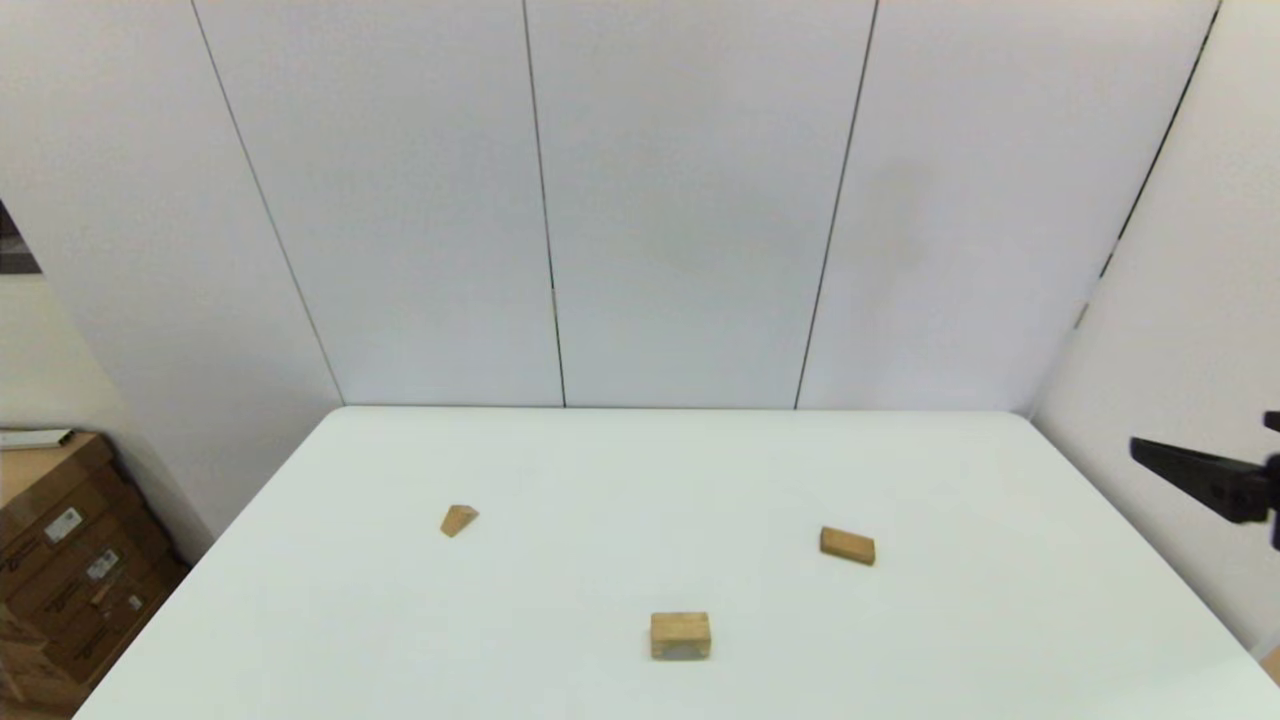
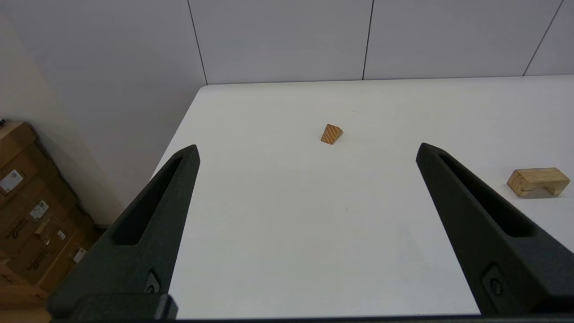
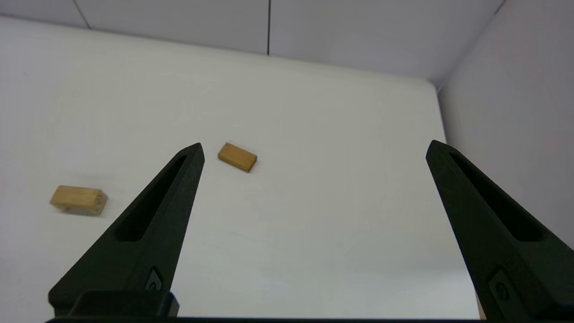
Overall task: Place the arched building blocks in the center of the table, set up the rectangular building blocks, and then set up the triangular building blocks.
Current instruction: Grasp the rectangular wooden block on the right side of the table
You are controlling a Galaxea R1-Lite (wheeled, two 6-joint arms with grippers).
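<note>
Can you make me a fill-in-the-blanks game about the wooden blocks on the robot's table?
1. The number of wooden blocks on the white table is ____.
2. The smallest one, the triangular block, lies on the robot's ____ side.
3. The block nearest the robot, with a hollow cut under it, is the ____ block.
4. The flat rectangular block lies on its side of the table with both the right gripper and the left gripper holding ____.

Missing words: three; left; arched; nothing

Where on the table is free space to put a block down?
The table is bare in its middle, bordered by the triangular wedge, the rectangular slab and the arched block. The far edge is bare too. Nowhere is crowded.
</note>
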